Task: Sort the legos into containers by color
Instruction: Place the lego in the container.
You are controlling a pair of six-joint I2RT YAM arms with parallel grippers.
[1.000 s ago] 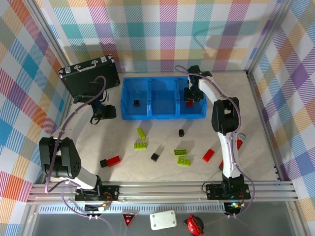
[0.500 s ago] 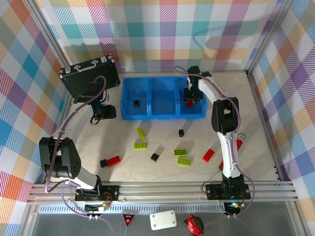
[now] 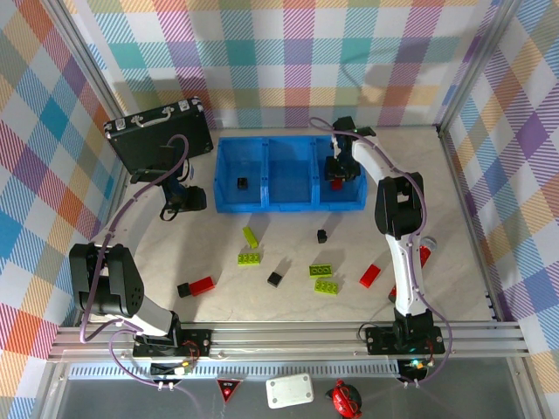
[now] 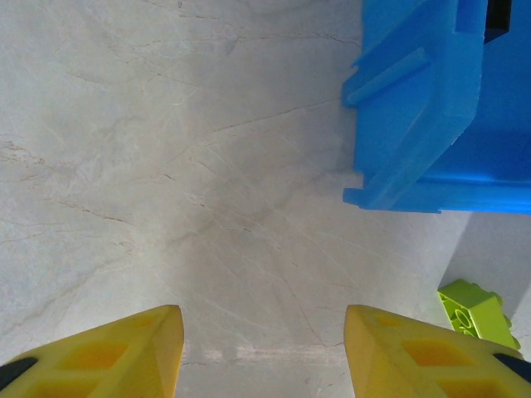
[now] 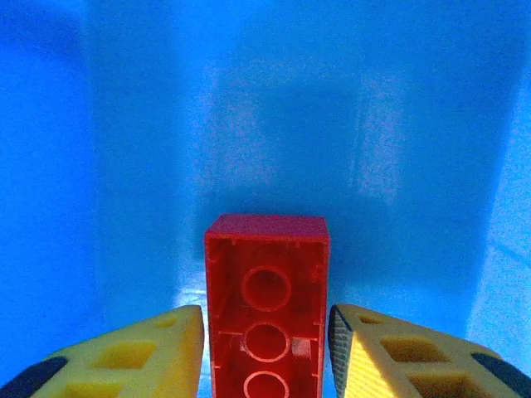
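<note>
Right end effector (image 5: 265, 348) flanking red brick (image 5: 266, 274), hold unclear, left end effector (image 4: 264, 348) spread, empty

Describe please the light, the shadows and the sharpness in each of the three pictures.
Top external view: even, soft light, all sharp; the small bricks cast faint shadows toward the blue bin. Left wrist view: the table is sharp, its veins crisp. Right wrist view: the bin's walls give a strong blue cast and look soft, while the red brick is sharp.
</note>
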